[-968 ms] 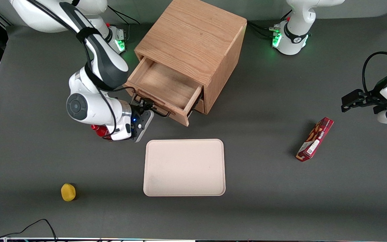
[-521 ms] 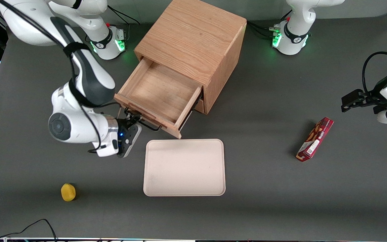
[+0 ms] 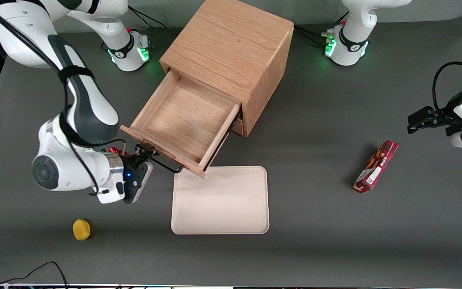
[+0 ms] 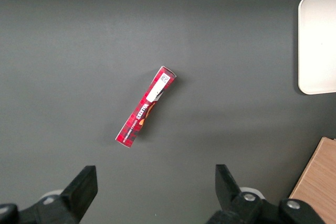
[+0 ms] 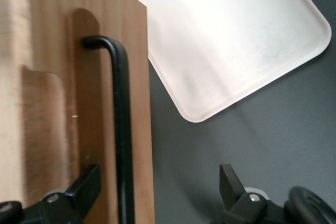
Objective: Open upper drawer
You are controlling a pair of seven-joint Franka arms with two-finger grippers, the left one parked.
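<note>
Oak upper drawer (image 3: 183,120) stands pulled far out, its front corner overhanging the tray (image 3: 219,200); hand (image 3: 147,154), fingers spread apart, straddles the black handle (image 5: 122,129).

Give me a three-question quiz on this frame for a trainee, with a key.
1. True or false: what shows of the inside of the upper drawer is empty.
2. Choose one. The drawer is: A) shut, B) barely ajar, C) pulled well out.
3. Fill in: the fingers of the open gripper sit on either side of the drawer's black ____.

Key: 1 true; 2 C; 3 handle.
</note>
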